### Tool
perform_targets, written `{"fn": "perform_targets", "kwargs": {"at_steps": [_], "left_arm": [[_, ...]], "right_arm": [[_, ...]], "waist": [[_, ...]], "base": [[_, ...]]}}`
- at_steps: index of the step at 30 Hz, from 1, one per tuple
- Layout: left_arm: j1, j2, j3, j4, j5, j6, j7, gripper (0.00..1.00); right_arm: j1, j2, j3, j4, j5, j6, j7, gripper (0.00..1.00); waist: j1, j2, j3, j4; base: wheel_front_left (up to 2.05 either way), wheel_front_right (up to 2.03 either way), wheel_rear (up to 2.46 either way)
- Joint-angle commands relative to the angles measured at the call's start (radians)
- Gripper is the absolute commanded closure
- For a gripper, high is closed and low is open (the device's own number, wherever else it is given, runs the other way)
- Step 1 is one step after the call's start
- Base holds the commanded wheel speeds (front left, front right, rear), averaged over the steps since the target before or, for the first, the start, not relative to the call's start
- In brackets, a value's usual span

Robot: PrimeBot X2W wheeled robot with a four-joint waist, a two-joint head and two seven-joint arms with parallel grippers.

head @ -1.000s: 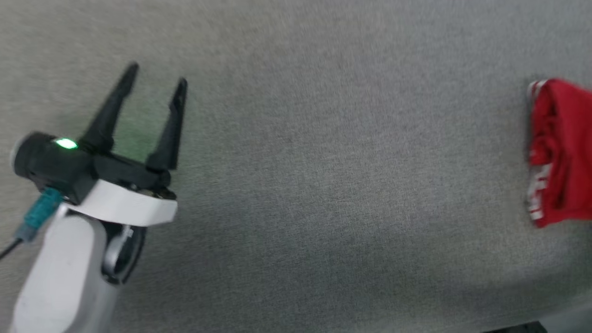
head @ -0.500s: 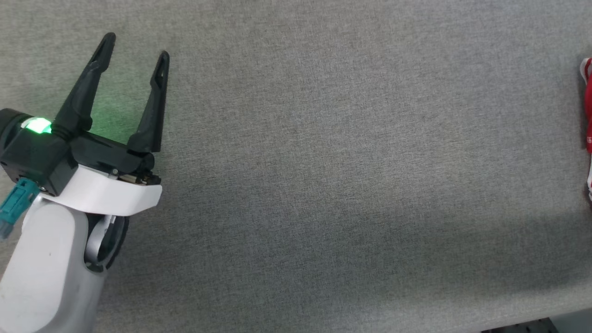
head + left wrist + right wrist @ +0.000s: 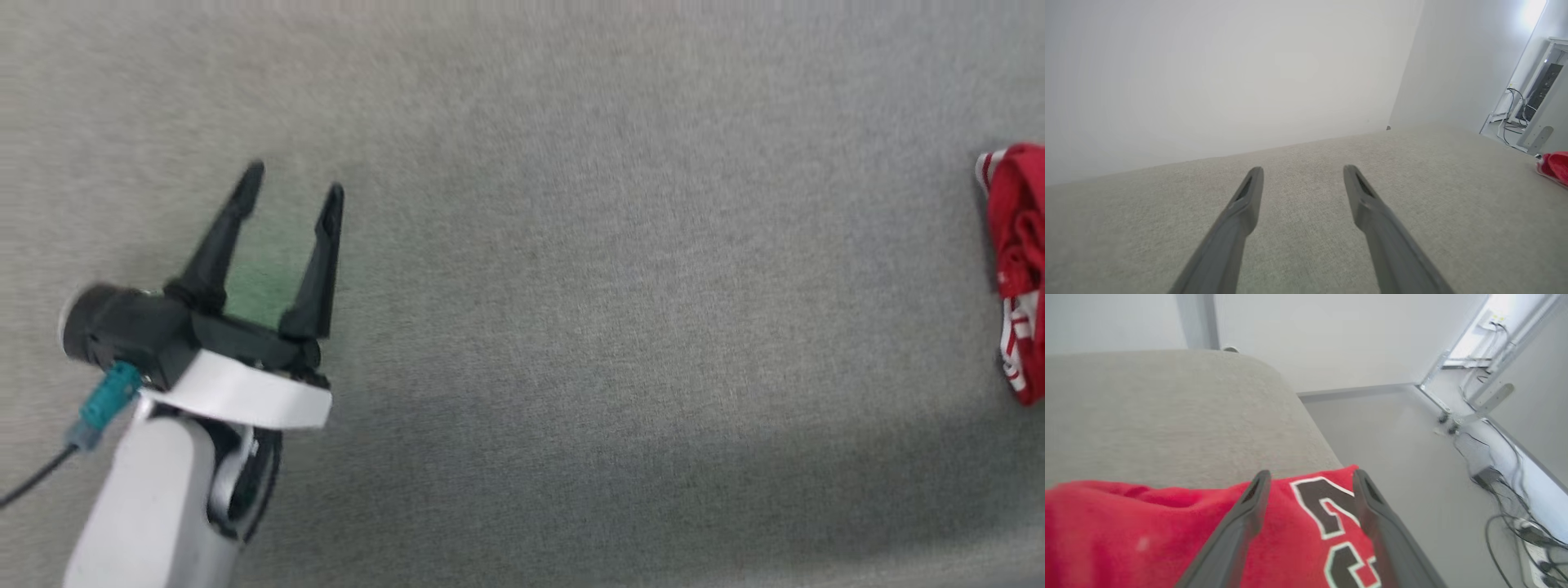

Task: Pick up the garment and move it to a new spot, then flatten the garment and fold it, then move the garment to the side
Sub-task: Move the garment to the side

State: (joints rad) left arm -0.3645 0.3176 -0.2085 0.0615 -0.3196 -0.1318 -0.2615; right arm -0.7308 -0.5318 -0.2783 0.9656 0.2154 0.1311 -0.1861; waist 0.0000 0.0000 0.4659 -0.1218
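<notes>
Red cloth, bunched and rumpled: the garment [image 3: 1019,261] sits at three o'clock in my head view, cut by the frame's edge, on the grey table [image 3: 612,286]. My left gripper [image 3: 294,181] hangs over bare table at nine o'clock, fingers spread wide and empty, well apart from the garment. My right gripper [image 3: 1310,473] has its fingers parted too, with red cloth showing between them. Whether the tips touch it I cannot tell. My right wrist view puts the garment close to the table's rounded corner, with the floor [image 3: 1392,428] beyond at two o'clock. That is the risk, I judge: a shallow pinch on thin fabric may catch one layer only, and a drag toward that edge could spill it over.
</notes>
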Motion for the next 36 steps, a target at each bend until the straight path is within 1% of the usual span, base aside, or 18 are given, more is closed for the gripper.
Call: {"fn": "perform_targets", "kwargs": {"at_steps": [1,3,7,9,13,17,22,26,30,36], "left_arm": [[0.034,-0.014,0.010,0.016,-0.014,0.003,-0.005,0.00],[0.068,-0.037,0.022,0.036,-0.030,0.003,-0.005,0.00],[0.148,-0.061,0.054,0.067,-0.043,0.003,-0.005,0.00],[0.184,-0.072,0.066,0.083,-0.041,0.003,-0.005,0.00],[0.247,-0.082,0.083,0.122,-0.032,0.003,-0.005,0.00],[0.290,-0.090,0.096,0.144,-0.029,0.003,-0.005,0.00],[0.361,-0.099,0.122,0.153,-0.029,0.003,-0.005,0.00],[0.413,-0.104,0.133,0.143,-0.026,0.003,-0.005,0.00],[0.444,-0.111,0.142,0.122,-0.019,0.003,-0.005,0.00],[0.477,-0.129,0.148,0.093,-0.016,0.003,-0.005,0.00]], "right_arm": [[0.035,0.018,0.037,-0.028,0.025,-0.001,-0.019,0.00],[0.072,0.036,0.088,-0.071,0.054,-0.001,-0.034,0.00],[0.151,0.082,0.227,-0.180,0.095,-0.001,-0.060,0.00],[0.188,0.094,0.289,-0.219,0.105,-0.001,-0.068,0.00],[0.241,0.138,0.364,-0.274,0.135,-0.001,-0.077,0.00],[0.284,0.164,0.362,-0.311,0.157,-0.001,-0.079,0.00],[0.385,0.207,0.324,-0.428,0.169,-0.001,-0.079,0.00],[0.477,0.242,0.318,-0.513,0.167,-0.001,-0.079,0.00],[0.563,0.268,0.310,-0.590,0.156,-0.001,-0.079,0.00],[0.690,0.295,0.248,-0.698,0.150,-0.001,-0.079,0.00]], "waist": [[0.0000,0.0000,-0.067,0.030],[0.0000,0.0000,-0.108,0.044],[0.0000,0.0000,-0.185,0.059],[0.0000,0.0000,-0.218,0.065],[0.0000,0.0000,-0.281,0.083],[0.0000,0.0000,-0.331,0.100],[0.0000,0.0000,-0.405,0.116],[0.0000,0.0000,-0.452,0.124],[0.0000,0.0000,-0.471,0.138],[0.0000,0.0000,-0.491,0.167]], "base": [[0.00,0.00,0.00],[0.00,0.00,0.00],[0.00,0.00,0.00],[0.00,0.00,0.00],[0.00,0.00,0.00],[0.00,0.00,0.00],[0.00,0.00,0.00],[0.00,0.00,0.00],[0.00,0.00,0.00],[0.00,0.00,0.00]]}}
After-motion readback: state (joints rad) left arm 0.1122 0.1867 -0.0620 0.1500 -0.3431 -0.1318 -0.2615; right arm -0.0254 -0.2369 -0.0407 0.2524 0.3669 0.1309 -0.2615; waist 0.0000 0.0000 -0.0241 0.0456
